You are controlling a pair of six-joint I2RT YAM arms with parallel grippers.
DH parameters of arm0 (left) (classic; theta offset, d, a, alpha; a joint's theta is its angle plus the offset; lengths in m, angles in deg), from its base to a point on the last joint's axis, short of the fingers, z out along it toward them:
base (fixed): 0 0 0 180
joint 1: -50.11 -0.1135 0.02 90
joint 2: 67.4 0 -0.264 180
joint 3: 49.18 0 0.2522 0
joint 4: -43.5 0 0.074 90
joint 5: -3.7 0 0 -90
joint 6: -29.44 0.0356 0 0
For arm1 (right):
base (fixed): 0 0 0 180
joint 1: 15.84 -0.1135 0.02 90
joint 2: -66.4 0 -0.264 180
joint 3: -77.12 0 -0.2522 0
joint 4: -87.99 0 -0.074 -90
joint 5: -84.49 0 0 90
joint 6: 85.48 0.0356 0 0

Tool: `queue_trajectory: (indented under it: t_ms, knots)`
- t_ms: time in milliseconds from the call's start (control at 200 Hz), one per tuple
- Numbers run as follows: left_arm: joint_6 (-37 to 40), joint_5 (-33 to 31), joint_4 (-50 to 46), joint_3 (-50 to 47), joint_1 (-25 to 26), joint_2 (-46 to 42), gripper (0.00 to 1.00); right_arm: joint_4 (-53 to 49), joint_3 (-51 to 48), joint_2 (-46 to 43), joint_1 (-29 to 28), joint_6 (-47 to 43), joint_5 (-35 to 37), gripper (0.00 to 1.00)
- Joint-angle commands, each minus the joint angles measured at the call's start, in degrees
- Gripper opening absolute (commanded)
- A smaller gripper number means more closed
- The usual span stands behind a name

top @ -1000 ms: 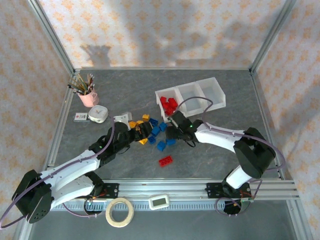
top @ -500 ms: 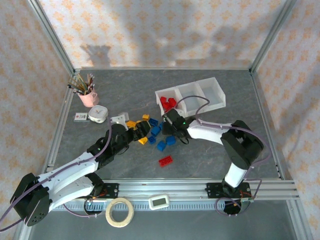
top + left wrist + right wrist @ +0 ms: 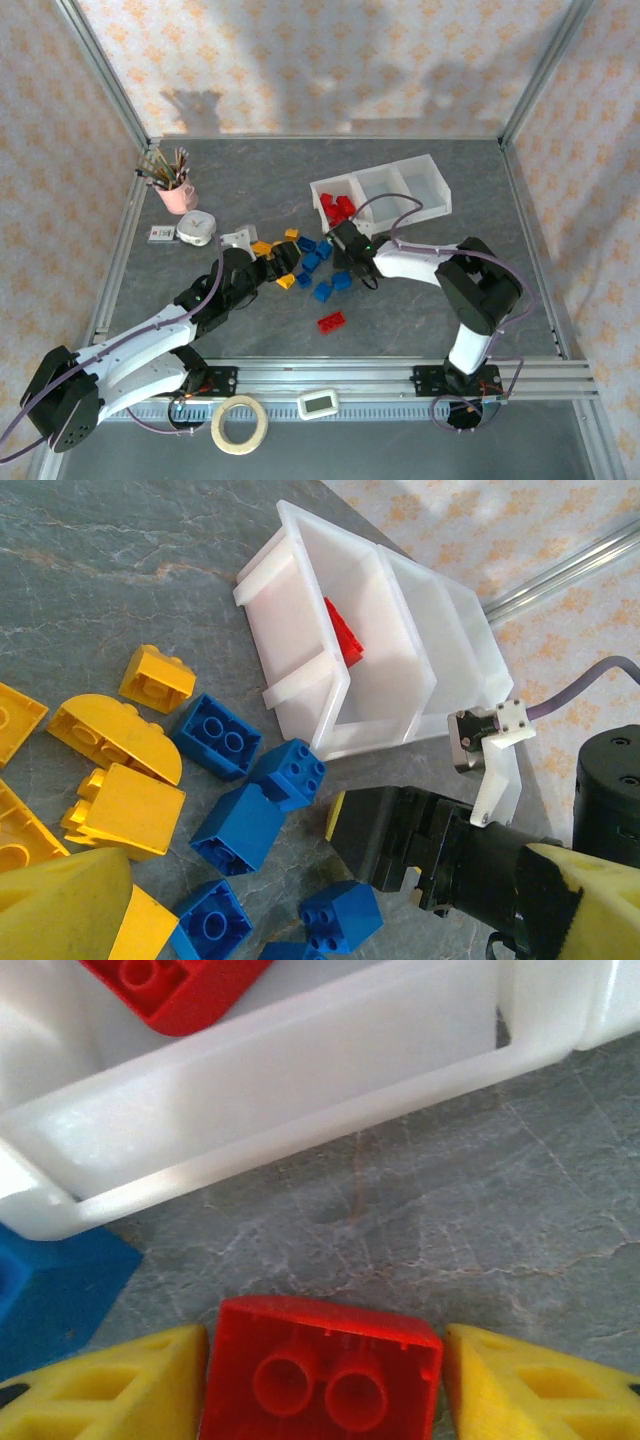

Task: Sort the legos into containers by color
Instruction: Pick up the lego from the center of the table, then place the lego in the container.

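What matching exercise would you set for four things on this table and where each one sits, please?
Things:
1. red studded plastic brick
2. pink cup of pencils
3. cream ring of tape
4. white translucent plastic bins

Places:
A. far left of the grey table
B. in the right end effector
C. near edge, left of the white timer
D. toward the back, right of centre

Pairs: 1-B, 2-A, 3-C, 4-D.

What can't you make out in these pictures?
Red brick in the right tool: cut off by the right wrist view's bottom edge; from above, the tool covers it.
Red pieces in the end bin: left wrist view, its wall hides most.
Pencils in the pink cup: top view, too small to count.
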Motion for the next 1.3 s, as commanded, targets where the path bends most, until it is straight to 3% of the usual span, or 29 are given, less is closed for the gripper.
queue_trajectory:
  t_ms: [0,405,701,1291]
  knots:
    - [0.26,-1.23,0.54,-0.26,0.38,-0.67,0.99,-0.40,-0.52,-1.18,0.23,0.84,0.97,0.62]
    - [0.84,-1.40,-0.46,0.35,0.36,-1.42,0.99,0.07,-1.29,-5.02,0.25,-0.23,1.05,0.45]
    - [3.49,-2.06,-1.65,3.64,0.27,-0.09,0.99,-3.15,4.48,-9.22,2.79,-4.71,2.43,0.43]
    - [8.12,1.58,-2.13,9.76,-6.90,4.05,0.99,-6.46,32.73,13.33,8.84,-11.28,1.91,0.49]
